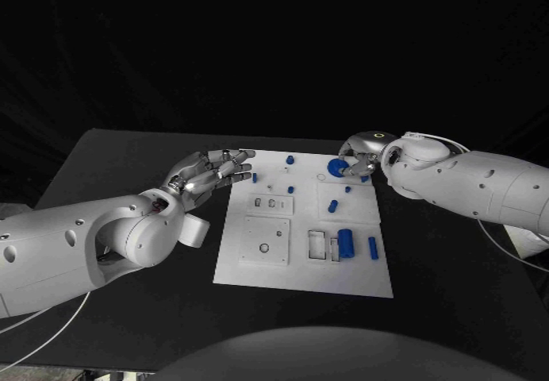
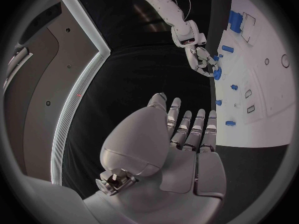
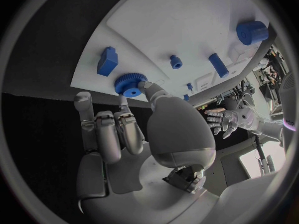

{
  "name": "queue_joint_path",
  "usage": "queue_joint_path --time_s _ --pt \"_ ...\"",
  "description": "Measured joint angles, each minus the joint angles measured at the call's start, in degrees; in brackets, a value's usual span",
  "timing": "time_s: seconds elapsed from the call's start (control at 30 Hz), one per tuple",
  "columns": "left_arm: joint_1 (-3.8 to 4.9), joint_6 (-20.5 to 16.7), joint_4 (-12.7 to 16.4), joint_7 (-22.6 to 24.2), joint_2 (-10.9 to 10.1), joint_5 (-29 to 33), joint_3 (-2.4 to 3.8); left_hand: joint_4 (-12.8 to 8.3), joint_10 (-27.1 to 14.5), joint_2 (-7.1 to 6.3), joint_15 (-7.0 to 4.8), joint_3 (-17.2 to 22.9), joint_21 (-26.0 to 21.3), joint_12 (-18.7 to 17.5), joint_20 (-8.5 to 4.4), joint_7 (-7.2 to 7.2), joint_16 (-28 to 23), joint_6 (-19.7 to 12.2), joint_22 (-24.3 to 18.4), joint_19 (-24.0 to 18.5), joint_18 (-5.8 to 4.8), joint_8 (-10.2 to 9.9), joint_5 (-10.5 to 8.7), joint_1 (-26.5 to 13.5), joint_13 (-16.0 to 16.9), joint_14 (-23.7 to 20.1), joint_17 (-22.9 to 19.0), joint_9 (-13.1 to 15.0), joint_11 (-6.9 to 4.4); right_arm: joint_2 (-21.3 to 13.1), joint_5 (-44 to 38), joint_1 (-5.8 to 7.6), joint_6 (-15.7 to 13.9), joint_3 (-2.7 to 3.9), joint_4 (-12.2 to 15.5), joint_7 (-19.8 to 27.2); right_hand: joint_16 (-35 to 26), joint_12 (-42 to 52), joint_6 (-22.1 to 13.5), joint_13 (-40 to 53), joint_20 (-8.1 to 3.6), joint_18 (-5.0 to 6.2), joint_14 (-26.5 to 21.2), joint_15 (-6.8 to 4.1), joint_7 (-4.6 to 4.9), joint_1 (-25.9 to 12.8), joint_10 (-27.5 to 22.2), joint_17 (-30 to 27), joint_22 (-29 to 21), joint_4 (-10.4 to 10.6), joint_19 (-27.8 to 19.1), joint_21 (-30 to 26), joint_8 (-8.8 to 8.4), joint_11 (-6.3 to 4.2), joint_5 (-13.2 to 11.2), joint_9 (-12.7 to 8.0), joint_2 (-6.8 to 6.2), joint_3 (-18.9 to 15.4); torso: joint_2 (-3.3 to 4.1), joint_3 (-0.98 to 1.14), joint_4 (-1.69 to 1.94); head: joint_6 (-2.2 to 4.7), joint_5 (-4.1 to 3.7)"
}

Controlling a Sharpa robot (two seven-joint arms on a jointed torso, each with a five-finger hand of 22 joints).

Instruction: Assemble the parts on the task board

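The task board [image 1: 300,262] lies flat in the middle of the black worktop [image 1: 103,175], between the two arms.

Right hand [image 1: 364,155]: positioned at the far right corner of the board. Its fingers [image 3: 127,124] are on a blue toothed gear [image 1: 338,167]; in the right wrist view the thumb tip and one fingertip touch the gear rim, with two of the remaining fingers curled toward the palm. The gear sits on the board surface at the board's edge (whether it is seated on a post cannot be determined).

Left hand [image 1: 212,176]: held at the left edge of the board, at its far end. Its fingers [image 2: 187,127] are straight, slightly apart, and hold nothing; the tips reach toward the board edge without touching any part.

Parts on the board, relative to the right fingers:
- A small blue peg [image 1: 289,159] stands well apart from the gear, toward the left hand.
- A short blue pin [image 1: 333,205] lies nearer the robot than the gear.
- A large blue cylinder [image 1: 346,242] lies well apart from both hands, next to a slim blue pin [image 1: 373,247].

A small blue peg [image 1: 254,178] stands just beside the left fingertips.
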Motion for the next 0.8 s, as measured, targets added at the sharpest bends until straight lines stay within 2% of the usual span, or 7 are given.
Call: queue_joint_path --time_s 0.17,0.33,0.53,0.8 --pt "0.00 0.03 -0.03 -0.07 0.02 -0.01 0.00 0.00 0.00 0.00 0.00 0.00 0.00 0.00 0.00 0.00 0.00 0.00 0.00 0.00 0.00 0.00 0.00 0.00 0.00 0.00 0.00 0.00 0.00 -0.01 0.00 -0.02 -0.16 0.02 -0.03 0.01 0.00 0.00 0.64 0.00 0.00 0.00 0.00 -0.41 -0.20 0.00 -0.10 0.00 0.00 -0.15 0.00 0.00 0.30 -0.32 0.01 0.50 0.00 0.18 0.00 0.00 0.01 0.00 0.13" --pt "-0.01 0.06 -0.04 -0.13 -0.06 -0.02 0.00 0.00 0.00 0.00 0.00 0.00 0.00 0.00 0.00 0.00 0.00 0.00 0.00 0.00 0.00 0.00 0.00 0.00 0.00 0.00 0.00 0.00 0.00 -0.38 0.00 -0.11 -0.77 0.01 0.42 0.17 0.00 0.00 1.30 0.00 0.02 0.00 0.00 -0.41 -0.70 -0.01 -0.01 -0.01 -0.01 0.04 0.06 0.75 0.46 -0.41 1.59 1.22 -0.01 0.50 0.00 0.01 -0.01 0.01 0.16" --pt "-0.02 0.09 -0.06 -0.19 -0.28 -0.03 0.00 0.00 0.00 0.00 0.00 0.00 0.00 0.00 0.00 0.00 0.00 0.00 0.00 0.00 0.00 0.00 0.00 0.00 0.00 0.00 -0.01 0.00 0.00 -2.31 0.04 0.10 -1.88 -0.20 3.60 0.40 0.00 0.00 1.79 -0.01 -0.10 0.00 -0.01 -0.83 -0.93 -0.30 -0.01 -0.01 -0.01 -0.01 1.21 1.30 0.92 -0.41 2.44 1.74 -0.32 0.65 -0.03 0.01 -0.01 0.01 0.48" --pt "-0.03 0.15 -0.13 -0.30 -0.32 -0.04 0.00 0.00 0.00 0.00 0.22 0.00 0.00 0.00 0.00 0.21 0.23 -0.21 0.00 0.00 0.00 0.00 0.00 0.00 0.00 0.21 -0.01 0.00 0.00 -3.32 0.27 2.12 -3.22 -0.13 8.05 0.68 0.00 0.00 2.02 -0.01 0.01 0.00 -0.01 -0.82 -0.79 -0.60 -0.01 -0.02 -0.02 0.15 1.89 1.77 0.92 -0.41 2.89 1.74 -0.62 0.95 -0.05 -0.01 0.03 0.01 0.62"
